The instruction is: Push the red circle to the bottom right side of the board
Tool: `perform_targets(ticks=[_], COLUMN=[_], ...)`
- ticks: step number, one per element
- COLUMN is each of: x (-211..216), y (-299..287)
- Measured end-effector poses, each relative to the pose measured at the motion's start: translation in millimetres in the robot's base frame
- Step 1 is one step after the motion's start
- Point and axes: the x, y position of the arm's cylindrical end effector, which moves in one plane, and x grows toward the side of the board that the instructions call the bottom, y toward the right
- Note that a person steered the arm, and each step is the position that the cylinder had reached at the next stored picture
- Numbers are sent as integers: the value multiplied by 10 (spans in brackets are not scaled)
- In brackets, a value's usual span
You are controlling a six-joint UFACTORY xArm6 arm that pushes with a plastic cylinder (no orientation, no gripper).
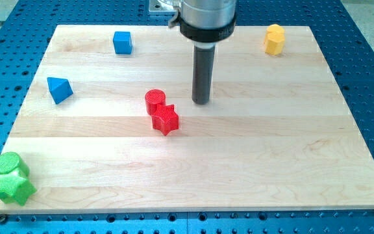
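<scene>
A: Where is my tip?
B: On the wooden worktop, touching nothing; this tool is a plain rod.
A: And the red circle?
B: Just to its left, apart, touching the red star.

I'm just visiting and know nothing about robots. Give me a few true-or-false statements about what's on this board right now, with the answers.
1. My tip is to the right of the red circle, not touching it. True.
2. The red circle touches the red star. True.
3. The yellow block sits at the view's bottom left. False: it is at the top right.
4. Two green blocks sit together at the bottom left. True.
5. The blue triangle lies right of my tip. False: it lies far to the left.
</scene>
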Motion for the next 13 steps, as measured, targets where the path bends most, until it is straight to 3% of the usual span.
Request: perform_targets(ticks=[1, 3, 6, 8, 10, 12, 13], x=[-146, 273, 255, 580, 867, 305, 530], y=[-366, -700, -1260, -671, 517, -64, -706])
